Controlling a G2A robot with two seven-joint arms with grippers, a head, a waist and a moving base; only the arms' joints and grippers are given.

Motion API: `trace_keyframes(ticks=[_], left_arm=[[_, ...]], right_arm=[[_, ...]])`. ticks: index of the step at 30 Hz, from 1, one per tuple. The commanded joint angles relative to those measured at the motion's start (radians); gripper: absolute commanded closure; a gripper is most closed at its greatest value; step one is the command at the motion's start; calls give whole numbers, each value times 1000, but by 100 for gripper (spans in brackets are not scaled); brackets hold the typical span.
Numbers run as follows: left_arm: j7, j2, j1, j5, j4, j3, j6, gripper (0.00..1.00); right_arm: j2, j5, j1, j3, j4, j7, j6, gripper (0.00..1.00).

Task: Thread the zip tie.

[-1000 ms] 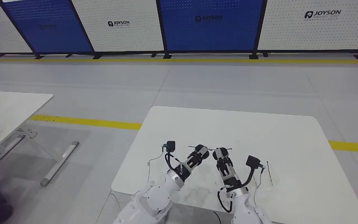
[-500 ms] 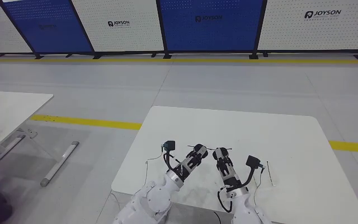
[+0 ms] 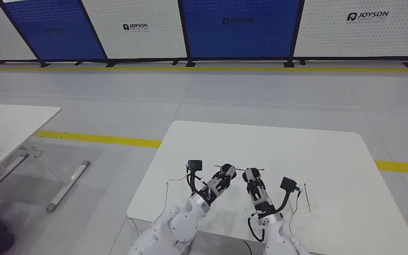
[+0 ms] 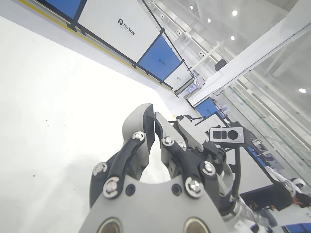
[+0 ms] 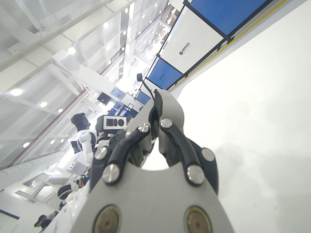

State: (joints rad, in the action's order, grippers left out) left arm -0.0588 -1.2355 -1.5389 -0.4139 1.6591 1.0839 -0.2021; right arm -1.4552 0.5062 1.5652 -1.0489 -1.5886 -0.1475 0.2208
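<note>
My right jaws clench a thin black plastic zip tie (image 5: 140, 76), its head poking beyond them; my left jaws, pressed together, grip a thin black zip tie too.

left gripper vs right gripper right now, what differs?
Right gripper clamps the zip tie, whose head pokes past its tips; left gripper grips a thin black zip tie too. From above, left gripper slants inward more steeply than right gripper. Both are shut, over the table.
</note>
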Motion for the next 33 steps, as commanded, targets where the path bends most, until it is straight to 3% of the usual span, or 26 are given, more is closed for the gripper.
trace_keyframes(ticks=[1,11,24,33], left_arm=[[0,0,0,1,0,0,0,100],[6,0,-1,7,7,-2,-1,100],[37,6,-29,37,44,14,-32,100],[22,7,-26,29,35,21,-28,100]], right_arm=[[0,0,0,0,0,0,0,100],[0,16,-2,2,-2,3,-22,100],[-2,92,-15,28,17,-18,-58,100],[1,38,-15,14,15,13,-12,100]])
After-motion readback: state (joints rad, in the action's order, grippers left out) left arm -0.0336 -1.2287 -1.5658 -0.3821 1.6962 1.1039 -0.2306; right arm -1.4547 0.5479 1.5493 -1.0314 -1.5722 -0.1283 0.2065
